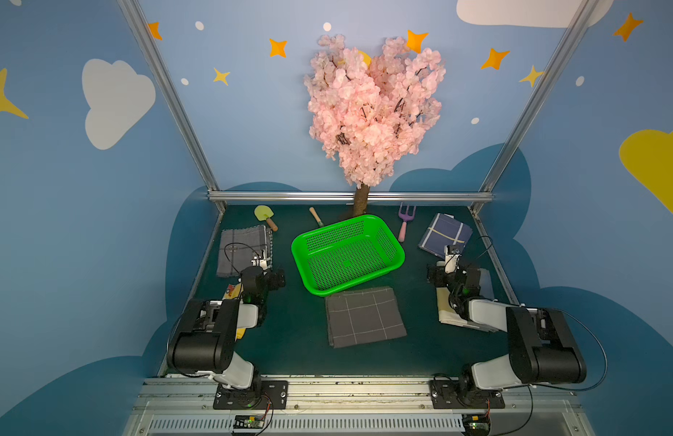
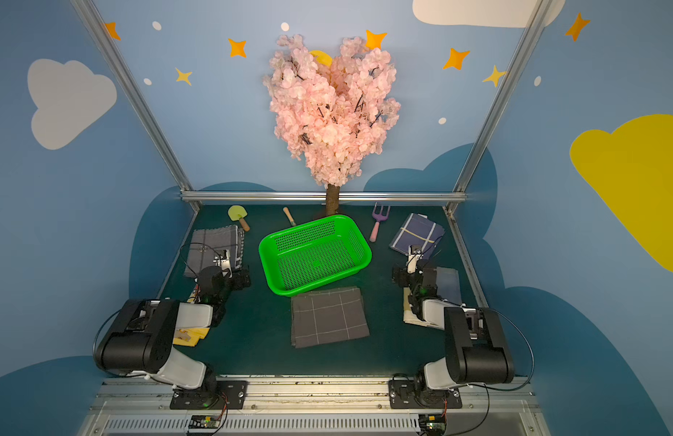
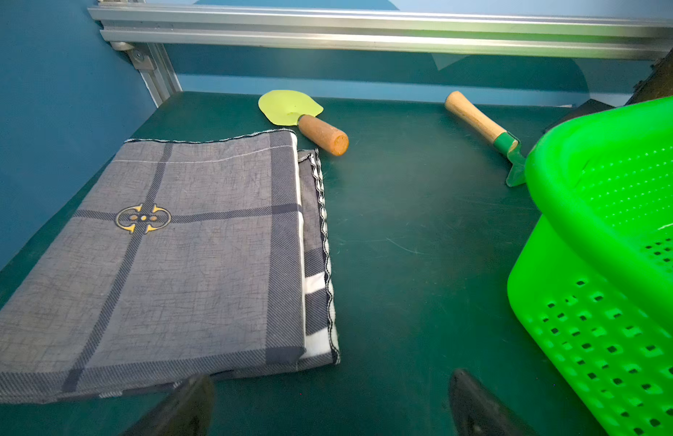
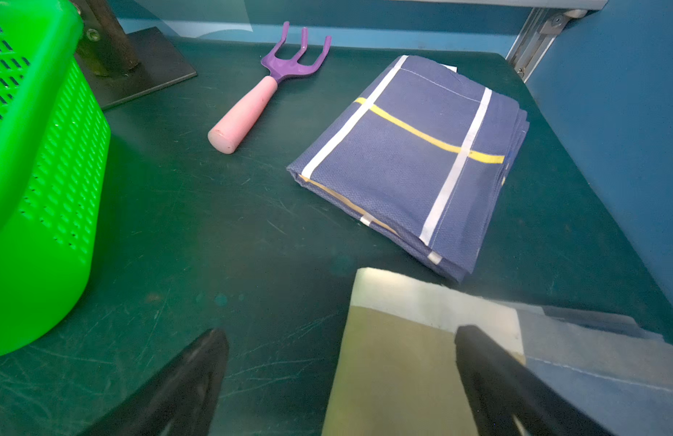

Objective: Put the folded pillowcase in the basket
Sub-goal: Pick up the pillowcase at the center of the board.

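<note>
Aluminium rail (image 1: 350, 387) carrying both arm bases sits nearest. Left gripper (image 3: 333, 400): jaws wide apart, holding nothing, low over the table (image 1: 289, 339) at the near edge of a grey plaid cloth (image 3: 157, 256). Right gripper (image 4: 338, 339): jaws wide apart, holding nothing, one finger above a cream cloth (image 4: 395, 362). Dark grey folded pillowcase (image 1: 365, 317) lies flat mid-table, outside the green basket (image 1: 337, 233), its far edge meeting the basket's near rim. Navy cloth (image 4: 414, 151) far right.
</note>
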{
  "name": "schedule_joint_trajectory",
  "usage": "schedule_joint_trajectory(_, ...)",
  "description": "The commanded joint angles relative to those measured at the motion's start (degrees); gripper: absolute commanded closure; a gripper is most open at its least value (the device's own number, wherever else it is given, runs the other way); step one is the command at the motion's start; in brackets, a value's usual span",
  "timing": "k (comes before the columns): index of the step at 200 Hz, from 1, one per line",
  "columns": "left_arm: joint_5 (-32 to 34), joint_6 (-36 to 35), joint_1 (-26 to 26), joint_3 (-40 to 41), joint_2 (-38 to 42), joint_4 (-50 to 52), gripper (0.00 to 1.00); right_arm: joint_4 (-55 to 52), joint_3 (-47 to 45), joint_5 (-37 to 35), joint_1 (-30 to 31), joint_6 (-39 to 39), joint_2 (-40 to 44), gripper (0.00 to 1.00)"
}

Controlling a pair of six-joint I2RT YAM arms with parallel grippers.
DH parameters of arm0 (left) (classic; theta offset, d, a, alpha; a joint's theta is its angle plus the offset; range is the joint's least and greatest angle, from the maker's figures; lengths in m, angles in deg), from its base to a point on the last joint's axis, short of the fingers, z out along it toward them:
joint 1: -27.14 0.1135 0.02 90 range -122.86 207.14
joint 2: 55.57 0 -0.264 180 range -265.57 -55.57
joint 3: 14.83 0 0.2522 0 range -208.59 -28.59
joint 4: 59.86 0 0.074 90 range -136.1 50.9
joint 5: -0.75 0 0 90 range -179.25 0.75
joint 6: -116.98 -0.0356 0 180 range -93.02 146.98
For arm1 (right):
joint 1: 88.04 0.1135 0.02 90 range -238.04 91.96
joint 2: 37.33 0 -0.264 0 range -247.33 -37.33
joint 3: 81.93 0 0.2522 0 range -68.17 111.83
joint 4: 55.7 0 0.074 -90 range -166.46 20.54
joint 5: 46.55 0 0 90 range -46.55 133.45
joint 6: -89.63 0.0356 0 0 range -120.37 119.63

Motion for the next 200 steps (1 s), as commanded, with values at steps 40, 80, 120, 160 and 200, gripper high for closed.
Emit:
schedule_joint_trajectory(40,-0.6,-0.7,0.1,-1.1,0.7,-0.6,0.0,-0.5,1.0,0.5,0.2,0.2,-0.5,0.01)
schedule_joint_trajectory(80,-0.6,-0.6,0.2,-1.2,0.7,-0.5,0.0,-0.6,1.0,0.5,0.2,0.2,-0.5,0.01)
schedule_joint_trajectory(120,-1.7,-0.3,0.8,-1.4,0.6,-0.2,0.0,-0.7,1.0,2.0,-0.6,0.5,-0.6,0.01)
schedule_joint_trajectory(160,-1.0,-0.3,0.9,-2.3,2.2,0.8,0.0,-4.5,5.0,3.3,-1.7,3.5,1.3,0.02)
schedule_joint_trajectory(200,-4.0,5.2,0.4,-10.5,18.9,24.8,0.0,-43.2,29.5,6.2,-0.8,6.0,8.9,0.02)
